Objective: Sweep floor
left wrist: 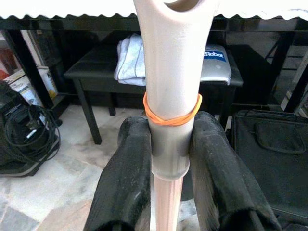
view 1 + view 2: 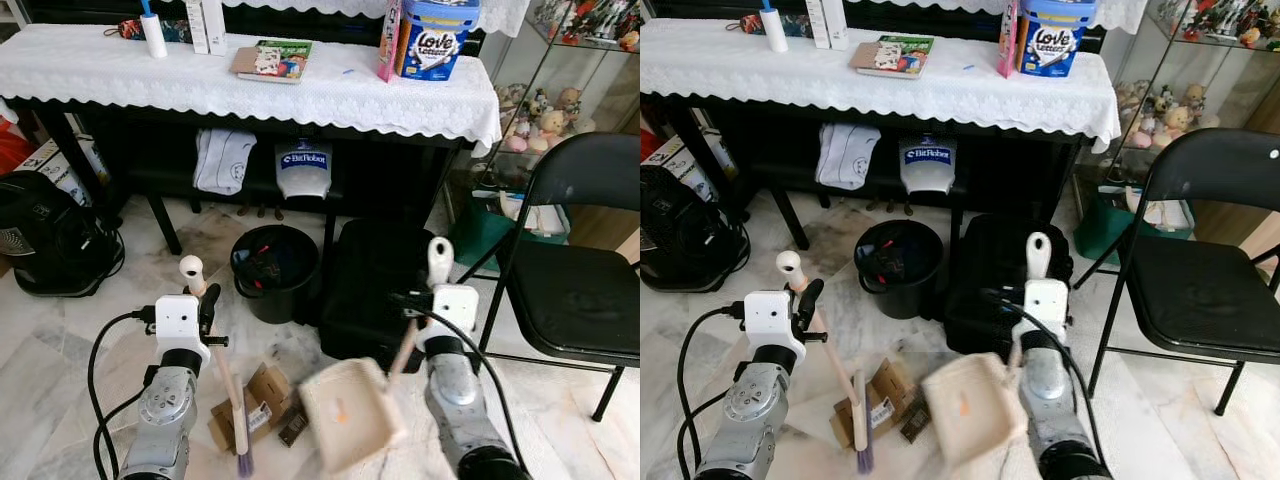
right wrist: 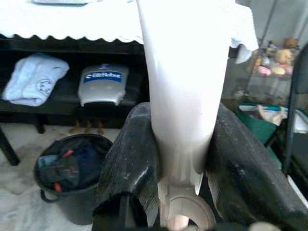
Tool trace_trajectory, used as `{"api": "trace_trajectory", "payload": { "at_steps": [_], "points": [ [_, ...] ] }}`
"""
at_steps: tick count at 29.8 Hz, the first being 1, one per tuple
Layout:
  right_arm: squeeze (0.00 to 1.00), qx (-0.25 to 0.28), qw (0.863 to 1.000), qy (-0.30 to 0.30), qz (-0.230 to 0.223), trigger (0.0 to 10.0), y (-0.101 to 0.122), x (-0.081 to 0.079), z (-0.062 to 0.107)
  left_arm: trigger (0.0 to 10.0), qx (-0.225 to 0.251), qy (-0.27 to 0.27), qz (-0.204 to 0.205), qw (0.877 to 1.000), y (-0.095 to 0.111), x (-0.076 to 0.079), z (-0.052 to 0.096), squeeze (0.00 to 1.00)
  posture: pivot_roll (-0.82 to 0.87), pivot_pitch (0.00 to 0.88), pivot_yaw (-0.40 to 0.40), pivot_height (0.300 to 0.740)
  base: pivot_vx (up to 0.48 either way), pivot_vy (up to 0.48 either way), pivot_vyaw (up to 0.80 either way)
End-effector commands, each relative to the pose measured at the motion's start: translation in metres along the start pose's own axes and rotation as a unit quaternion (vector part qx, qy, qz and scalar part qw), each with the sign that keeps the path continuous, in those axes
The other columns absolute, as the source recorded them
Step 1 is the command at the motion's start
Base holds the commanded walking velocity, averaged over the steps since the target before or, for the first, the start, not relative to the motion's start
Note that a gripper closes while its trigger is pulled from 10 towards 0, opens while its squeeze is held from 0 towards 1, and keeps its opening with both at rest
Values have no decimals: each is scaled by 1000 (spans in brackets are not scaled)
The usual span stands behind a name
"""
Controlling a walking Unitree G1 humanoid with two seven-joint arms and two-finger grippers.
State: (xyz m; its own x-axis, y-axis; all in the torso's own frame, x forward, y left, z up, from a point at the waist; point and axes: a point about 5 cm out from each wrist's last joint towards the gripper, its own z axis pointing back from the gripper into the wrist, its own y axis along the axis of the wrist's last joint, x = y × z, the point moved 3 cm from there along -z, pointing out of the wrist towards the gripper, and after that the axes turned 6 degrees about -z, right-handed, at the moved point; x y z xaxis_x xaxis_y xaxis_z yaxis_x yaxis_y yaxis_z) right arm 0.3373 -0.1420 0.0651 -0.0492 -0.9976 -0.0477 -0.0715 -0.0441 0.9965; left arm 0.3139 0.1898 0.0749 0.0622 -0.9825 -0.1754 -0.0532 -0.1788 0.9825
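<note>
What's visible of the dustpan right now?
The dustpan is cream, plastic by the look, with a shallow squarish tray and a long pale handle ending in a rounded tip. The right pincer is shut on its handle, holding the tray tilted low over the marble floor, beside the cardboard scraps. An orange speck sits in the tray.

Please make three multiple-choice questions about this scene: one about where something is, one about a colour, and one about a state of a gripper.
1. Where is the black bin?
A. on the chair
B. on the floor in front of the table
C. on the table

2. What colour is the rubber band on the brush handle?
A. orange
B. green
C. blue

3. What is the right gripper doing?
A. hanging open
B. holding a book
C. clamped on the dustpan handle

Answers: B, the bin stands on the tiles before the table; A, the band looks orange; C, both fingers press the handle.
</note>
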Motion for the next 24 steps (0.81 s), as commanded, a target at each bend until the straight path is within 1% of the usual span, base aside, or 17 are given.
{"api": "trace_trajectory", "payload": {
  "at_steps": [1, 2, 3, 4, 6, 7, 10, 14, 15, 18, 20, 21, 22, 23, 24],
  "points": [
    [0, 26, 999, -19, 17, 10000, 11, 15, -3, 10000, 0, -2, 2, 1000, 0, 1, 0, 0, 70, 90, -46, 740, 0, 0, 0],
    [0, 27, 999, -21, 17, 10000, 11, 17, -3, 10000, 0, -2, 2, 1000, 0, 1, 0, 0, 70, 90, -46, 740, 0, 0, 0],
    [0, 28, 999, -31, 29, 10000, 12, 21, -3, 10000, 0, -2, 2, 1000, 0, 1, 0, 0, 70, 90, -46, 740, 0, 0, 0],
    [0, 33, 996, -57, 54, 10000, 14, 32, -1, 10000, 1, -1, 3, 1000, 0, 1, 0, 0, 64, 90, -46, 740, 0, 0, 0],
    [0, 46, 991, -94, 78, 10000, 20, 48, 1, 10000, 3, 0, 3, 1000, 1, 1, 0, 0, 64, 90, -46, 740, 0, 0, 0],
    [0, 49, 991, -99, 81, 10000, 21, 51, 2, 10000, 3, 0, 3, 1000, 1, 1, 0, 0, 64, 90, -46, 740, 0, 0, 0],
    [0, 57, 985, -119, 110, 10000, 25, 60, 5, 10000, 5, 2, 4, 1000, 1, 1, 0, 0, 54, 84, -47, 740, 0, 0, 0],
    [0, 51, 983, -131, 120, 10000, 23, 64, 7, 10000, 7, 2, 5, 1000, 2, 2, 0, 0, 55, 83, -48, 740, 0, 0, 0],
    [0, 43, 982, -132, 125, 10000, 19, 64, 8, 10000, 7, 1, 6, 1000, 2, 2, 0, 0, 55, 83, -48, 740, 0, 0, 0],
    [0, 25, 984, -123, 127, 10000, 10, 60, 11, 10000, 1, -5, 6, 1000, 0, 3, 0, 0, 59, 81, -48, 740, 0, 0, 0],
    [0, 11, 985, -123, 124, 10000, 3, 59, 14, 10000, -13, -13, 4, 1000, -4, 3, 0, 0, 67, 80, -48, 740, 0, 0, 0],
    [0, -1, 986, -121, 118, 10000, -2, 57, 16, 10000, -30, -26, 3, 999, -10, 4, 1, 0, 66, 82, -47, 740, 0, 0, 0],
    [0, -1, 986, -121, 118, 10000, -2, 57, 16, 10000, -30, -26, 3, 999, -10, 4, 1, 0, 66, 82, -47, 740, 0, 0, 0],
    [0, -11, 987, -117, 113, 10000, -7, 55, 17, 10000, -46, -42, 4, 998, -16, 6, 2, 0, 66, 82, -47, 740, 0, 0, 0],
    [0, -22, 987, -111, 116, 10000, -14, 53, 20, 10000, -52, -50, 4, 997, -19, 7, 3, 0, 63, 80, -46, 740, 0, 0, 0]
  ]
}}
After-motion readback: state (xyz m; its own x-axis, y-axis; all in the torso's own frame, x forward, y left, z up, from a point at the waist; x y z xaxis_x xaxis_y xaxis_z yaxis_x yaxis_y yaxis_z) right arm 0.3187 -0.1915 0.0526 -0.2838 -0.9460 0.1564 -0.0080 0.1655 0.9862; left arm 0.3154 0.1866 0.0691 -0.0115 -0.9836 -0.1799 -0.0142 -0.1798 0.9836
